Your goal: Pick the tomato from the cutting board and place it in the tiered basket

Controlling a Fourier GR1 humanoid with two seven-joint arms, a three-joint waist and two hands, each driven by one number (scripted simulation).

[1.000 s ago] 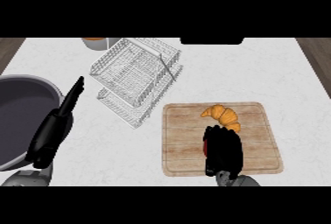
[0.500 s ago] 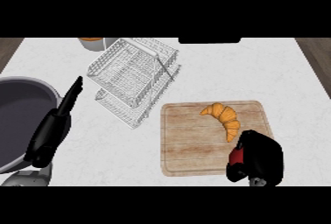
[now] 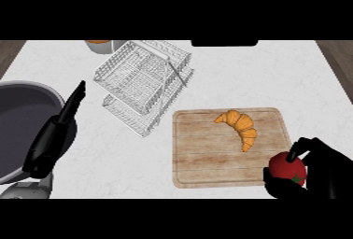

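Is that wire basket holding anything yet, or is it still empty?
Empty. Only white counter shows through the wire basket. The tomato is in the right hand, by the cutting board.

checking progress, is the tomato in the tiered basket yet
No, the tomato is in the right hand at the cutting board's lower right corner, well away from the tiered basket.

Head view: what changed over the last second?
The right hand carried the tomato from the middle of the cutting board toward its near right corner, so the red fruit now shows between the fingers. The croissant, tiered basket and pan kept their places, and the left hand is still closed at the left.
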